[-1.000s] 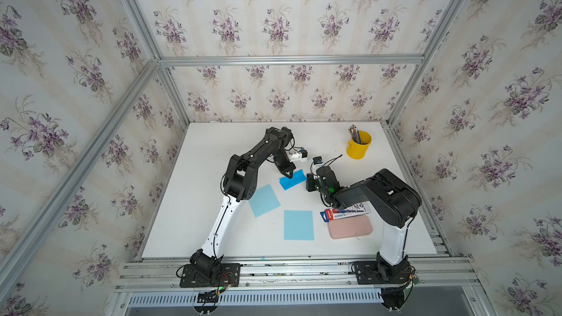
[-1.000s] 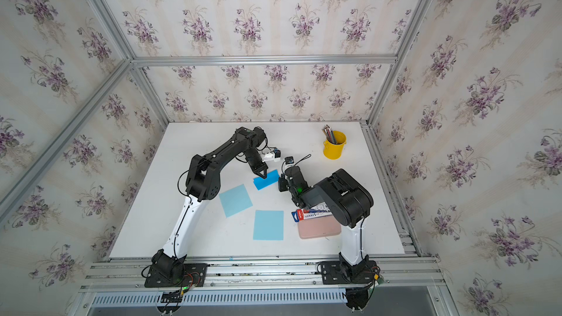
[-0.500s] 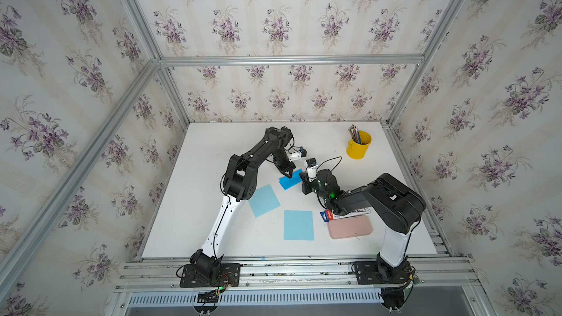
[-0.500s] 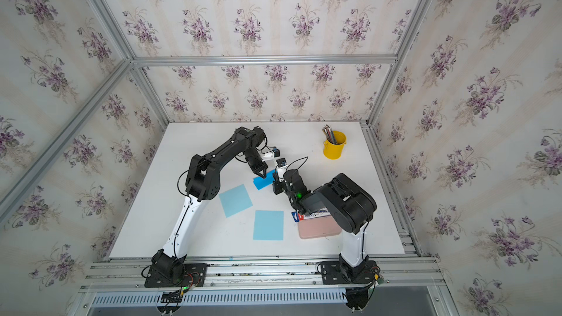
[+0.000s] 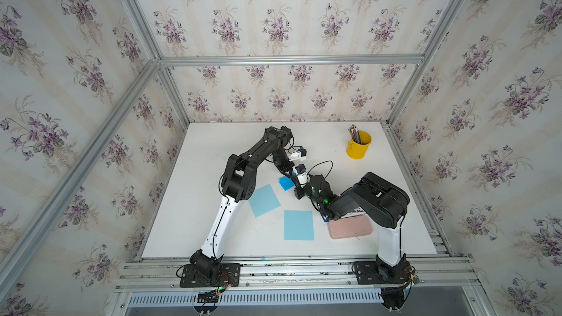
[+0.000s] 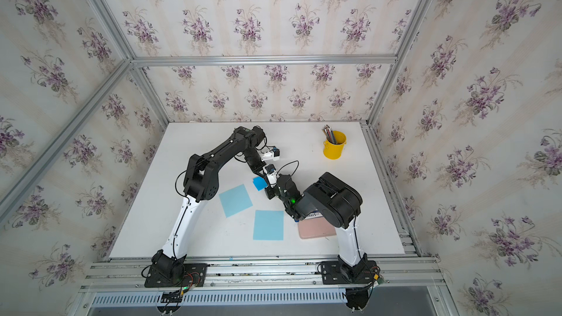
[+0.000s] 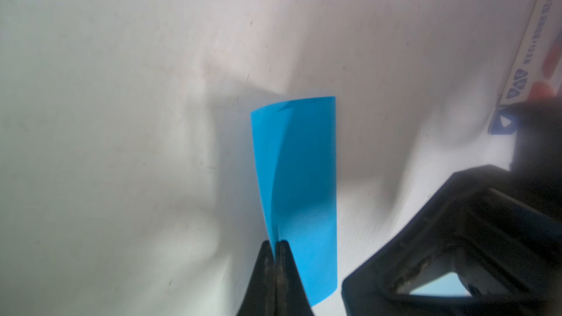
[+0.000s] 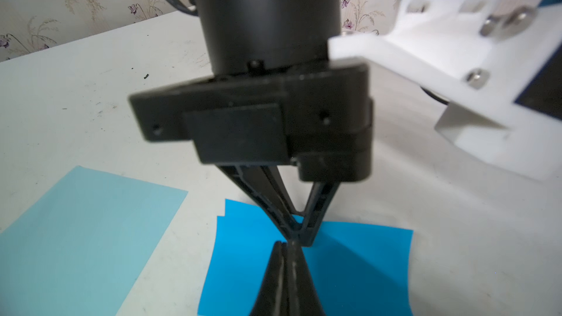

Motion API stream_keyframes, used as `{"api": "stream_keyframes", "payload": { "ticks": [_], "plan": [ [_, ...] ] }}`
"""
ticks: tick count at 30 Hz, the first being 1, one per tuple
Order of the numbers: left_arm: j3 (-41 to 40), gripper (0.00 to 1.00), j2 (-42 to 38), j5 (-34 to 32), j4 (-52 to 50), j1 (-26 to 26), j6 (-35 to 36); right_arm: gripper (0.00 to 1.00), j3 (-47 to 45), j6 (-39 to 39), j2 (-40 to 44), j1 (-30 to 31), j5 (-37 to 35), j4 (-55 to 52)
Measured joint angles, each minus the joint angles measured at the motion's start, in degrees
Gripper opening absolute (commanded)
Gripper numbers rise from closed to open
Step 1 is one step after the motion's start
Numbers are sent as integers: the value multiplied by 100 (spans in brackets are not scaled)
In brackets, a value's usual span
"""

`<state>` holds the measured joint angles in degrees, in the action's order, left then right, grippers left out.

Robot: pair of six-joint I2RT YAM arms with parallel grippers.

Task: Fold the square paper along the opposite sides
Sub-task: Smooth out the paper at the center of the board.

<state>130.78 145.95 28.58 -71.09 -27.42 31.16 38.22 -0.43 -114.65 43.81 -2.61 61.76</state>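
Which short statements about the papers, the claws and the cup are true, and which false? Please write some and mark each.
1. The left claw pinches an edge of the dark blue paper. True.
2. The right claw is wide open. False: it is shut, its tip at that paper.
3. Two light blue papers lie flat on the table. True.
4. The yellow cup is empty. False: it holds pencils.
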Motion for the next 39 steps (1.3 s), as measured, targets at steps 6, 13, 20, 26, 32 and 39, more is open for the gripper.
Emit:
{"api": "stream_keyframes", "payload": {
  "ticks": [6,13,20,26,32,39],
  "plan": [
    [-63,0,-35,33,2,-9,109,0,68,72,-251,46,-337,-229],
    [-70,0,4,33,2,-20,162,0,164,155,-345,50,-529,-361],
    [39,0,122,133,-55,-11,175,0,-92,190,-109,59,-544,-492],
    [66,0,162,186,-109,13,188,0,-374,195,94,98,-540,-492],
    [111,0,205,245,-133,42,190,0,-551,11,415,122,-496,-726],
    [83,0,203,247,-109,66,192,0,-275,-234,487,142,-214,-404]
  ]
}}
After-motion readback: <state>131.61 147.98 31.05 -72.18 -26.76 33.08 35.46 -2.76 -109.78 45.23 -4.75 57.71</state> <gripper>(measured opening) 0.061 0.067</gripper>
